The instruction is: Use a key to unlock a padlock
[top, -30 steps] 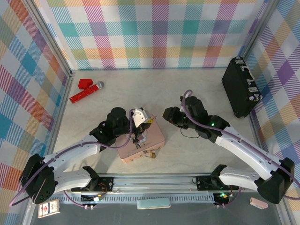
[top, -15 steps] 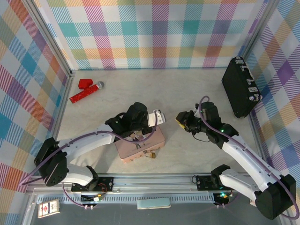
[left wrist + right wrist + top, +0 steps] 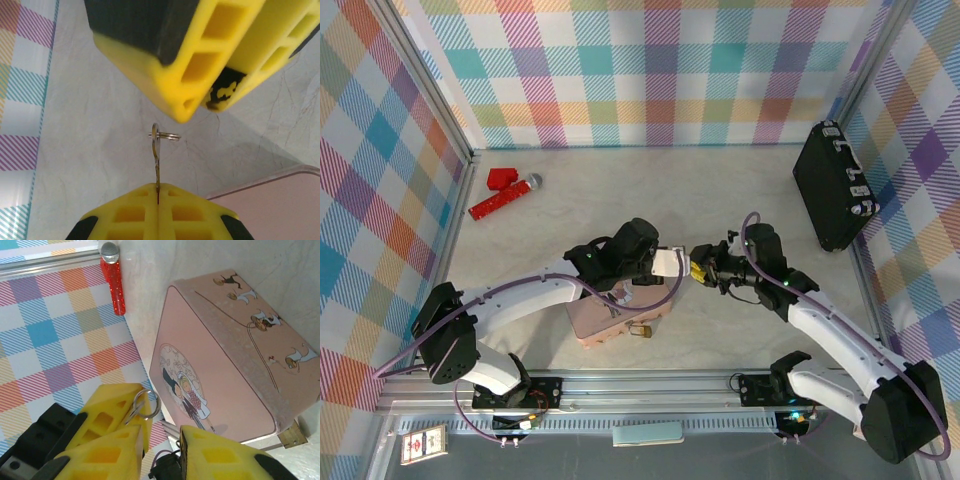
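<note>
My left gripper (image 3: 668, 262) is shut on the blade of the small grey key (image 3: 157, 162), whose head and silver ring (image 3: 165, 135) stick out beyond the fingertips (image 3: 158, 192). My right gripper (image 3: 698, 268) faces it a short way off, open, its yellow fingers (image 3: 190, 60) just past the ring. In the right wrist view the ring (image 3: 145, 405) hangs just above my right gripper (image 3: 160, 440), outside its gap. The tiny brass padlock (image 3: 640, 330) hangs at the front edge of the pink tin (image 3: 610, 318).
The pink tin (image 3: 225, 355) lies below and left of both grippers. A red microphone (image 3: 505, 197) and a red block (image 3: 501, 177) lie at the back left. A black case (image 3: 833, 190) stands against the right wall.
My left gripper has swung right with the key. My right gripper first drew back right, then came left until the two nearly meet.
</note>
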### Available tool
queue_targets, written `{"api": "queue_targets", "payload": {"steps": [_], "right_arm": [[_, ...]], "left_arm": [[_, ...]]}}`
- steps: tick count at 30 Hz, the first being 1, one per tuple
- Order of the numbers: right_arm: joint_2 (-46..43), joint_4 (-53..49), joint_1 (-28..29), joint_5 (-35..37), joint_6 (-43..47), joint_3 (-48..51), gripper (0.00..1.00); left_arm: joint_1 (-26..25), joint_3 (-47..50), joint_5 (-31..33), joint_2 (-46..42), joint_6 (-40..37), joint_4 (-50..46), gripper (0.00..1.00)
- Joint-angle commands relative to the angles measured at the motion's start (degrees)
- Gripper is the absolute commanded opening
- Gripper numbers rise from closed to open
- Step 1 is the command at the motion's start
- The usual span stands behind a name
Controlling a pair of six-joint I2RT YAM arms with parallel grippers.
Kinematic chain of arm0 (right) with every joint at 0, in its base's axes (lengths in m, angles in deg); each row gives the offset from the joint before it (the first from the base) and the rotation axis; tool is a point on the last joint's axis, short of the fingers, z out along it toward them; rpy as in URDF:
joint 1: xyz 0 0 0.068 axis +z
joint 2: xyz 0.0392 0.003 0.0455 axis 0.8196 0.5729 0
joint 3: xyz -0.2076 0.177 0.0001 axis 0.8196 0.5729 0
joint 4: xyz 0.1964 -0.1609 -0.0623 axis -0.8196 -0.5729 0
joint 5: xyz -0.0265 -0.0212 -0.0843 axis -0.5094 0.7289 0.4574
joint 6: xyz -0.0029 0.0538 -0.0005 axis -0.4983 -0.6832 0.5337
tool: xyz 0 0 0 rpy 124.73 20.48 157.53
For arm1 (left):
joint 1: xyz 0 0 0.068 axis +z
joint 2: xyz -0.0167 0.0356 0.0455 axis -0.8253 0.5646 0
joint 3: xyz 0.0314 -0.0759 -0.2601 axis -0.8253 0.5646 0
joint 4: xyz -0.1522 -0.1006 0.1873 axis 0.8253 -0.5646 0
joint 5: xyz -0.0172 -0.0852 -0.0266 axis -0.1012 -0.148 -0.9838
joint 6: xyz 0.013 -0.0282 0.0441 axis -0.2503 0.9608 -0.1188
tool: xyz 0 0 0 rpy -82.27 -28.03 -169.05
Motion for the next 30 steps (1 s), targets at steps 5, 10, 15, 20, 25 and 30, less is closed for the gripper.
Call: {"api": "queue_targets", "payload": {"steps": [5,10,15,20,25,30], "right_arm": [[-0.5,5.2,-0.2,-2.4,-4.4,0.8,0.24],[-0.8,5.9,-0.1,-2.2,-5.6,1.5,0.25],[-0.1,6.3,0.0,-2.0,-5.9,1.9,0.25],[0.8,7.2,0.1,-2.3,-6.1,1.8,0.23],[1.3,6.5,0.4,-2.0,-5.6,1.7,0.22],[1.6,6.5,0.6,-1.9,-5.5,1.9,0.22]], "left_arm": [[-1.5,-1.6,0.7,0.6,-4.0,-2.8,0.00],[-1.8,-1.6,0.5,0.6,-4.2,-2.8,0.00],[-2.3,-1.5,0.1,0.2,-4.2,-2.2,0.00],[-2.8,-1.2,0.3,0.2,-4.2,-2.3,0.00],[-3.1,-0.7,0.5,0.1,-3.9,-1.6,0.00],[-3.1,-0.4,0.5,-0.1,-3.9,-1.5,0.00]]}}
